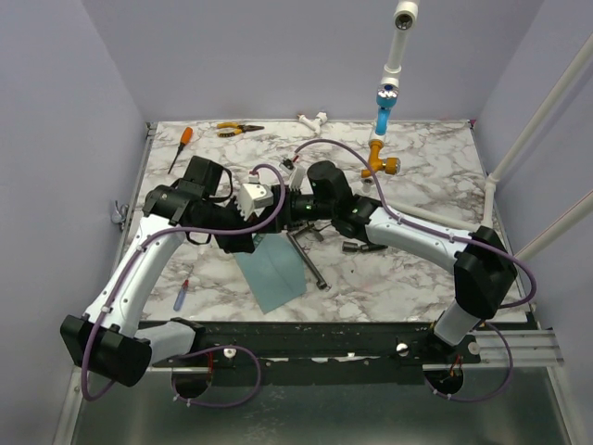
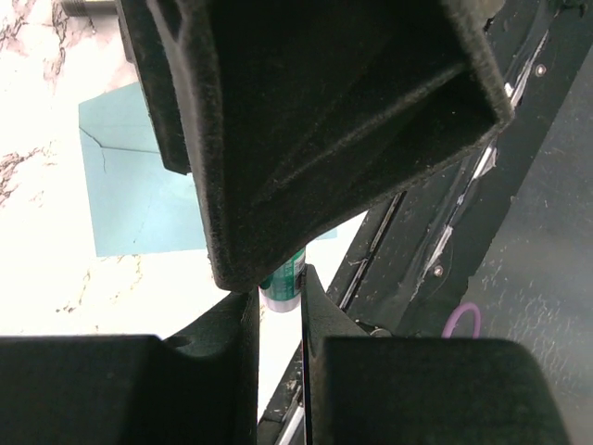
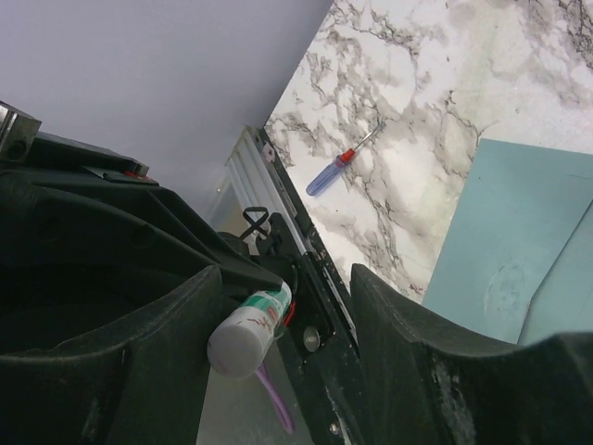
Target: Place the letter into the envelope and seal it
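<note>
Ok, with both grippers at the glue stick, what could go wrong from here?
1. The glue stick sits off-centre in the open right gripper, close to one finger; closing may shove it sideways instead of clamping it.
2. The left gripper seems to pinch it only at the fingertips, so a shove could twist it loose.
3. It is held in the air near the envelope; if dropped, it could shift the envelope or roll away.

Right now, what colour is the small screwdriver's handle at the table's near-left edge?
The small screwdriver has a blue handle, red collar; best in right wrist view.
</note>
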Controlling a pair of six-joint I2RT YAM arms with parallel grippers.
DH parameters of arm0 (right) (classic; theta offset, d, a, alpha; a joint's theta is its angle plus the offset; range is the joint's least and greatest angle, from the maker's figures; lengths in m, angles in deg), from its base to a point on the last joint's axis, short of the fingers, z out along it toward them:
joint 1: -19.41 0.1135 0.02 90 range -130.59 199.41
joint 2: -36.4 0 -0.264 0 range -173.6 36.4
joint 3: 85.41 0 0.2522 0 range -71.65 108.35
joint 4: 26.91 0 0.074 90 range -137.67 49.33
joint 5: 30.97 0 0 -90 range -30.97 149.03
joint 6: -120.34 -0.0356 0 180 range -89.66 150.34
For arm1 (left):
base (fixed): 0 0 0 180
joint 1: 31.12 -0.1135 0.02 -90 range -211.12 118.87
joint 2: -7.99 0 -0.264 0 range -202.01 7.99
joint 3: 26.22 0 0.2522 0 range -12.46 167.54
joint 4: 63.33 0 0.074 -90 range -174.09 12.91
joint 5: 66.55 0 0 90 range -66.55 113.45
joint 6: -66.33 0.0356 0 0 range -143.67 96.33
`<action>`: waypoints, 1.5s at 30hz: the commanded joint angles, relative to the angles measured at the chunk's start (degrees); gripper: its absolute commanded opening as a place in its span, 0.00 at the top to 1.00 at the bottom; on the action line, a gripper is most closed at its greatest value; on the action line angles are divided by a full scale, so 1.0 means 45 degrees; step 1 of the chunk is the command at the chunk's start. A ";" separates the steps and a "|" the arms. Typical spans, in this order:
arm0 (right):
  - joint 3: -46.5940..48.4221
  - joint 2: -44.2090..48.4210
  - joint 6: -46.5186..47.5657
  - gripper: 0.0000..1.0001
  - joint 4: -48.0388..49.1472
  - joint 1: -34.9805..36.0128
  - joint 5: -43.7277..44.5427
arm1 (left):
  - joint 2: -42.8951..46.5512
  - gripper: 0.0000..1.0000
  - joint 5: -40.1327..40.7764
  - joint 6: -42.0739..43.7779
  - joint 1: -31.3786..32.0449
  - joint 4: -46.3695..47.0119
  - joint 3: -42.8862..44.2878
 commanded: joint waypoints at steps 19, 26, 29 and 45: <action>-0.0557 -0.0170 -0.1335 0.70 0.1428 0.0193 -0.1337 | -0.0501 1.00 0.1312 -0.1056 0.0025 0.1140 0.0434; -0.0548 -0.0125 -0.1255 0.96 0.1424 0.0193 -0.1192 | -0.0027 1.00 0.1152 -0.1045 -0.0012 0.1475 0.0098; -0.0446 0.0049 -0.1112 0.99 0.1111 0.0193 -0.0871 | 0.0151 0.59 0.0847 -0.1009 -0.0100 0.1519 -0.0055; -0.0418 0.0990 -0.1464 0.99 0.1627 0.0188 -0.0462 | 0.1143 0.65 -0.0277 -0.0914 -0.0232 0.2571 -0.0853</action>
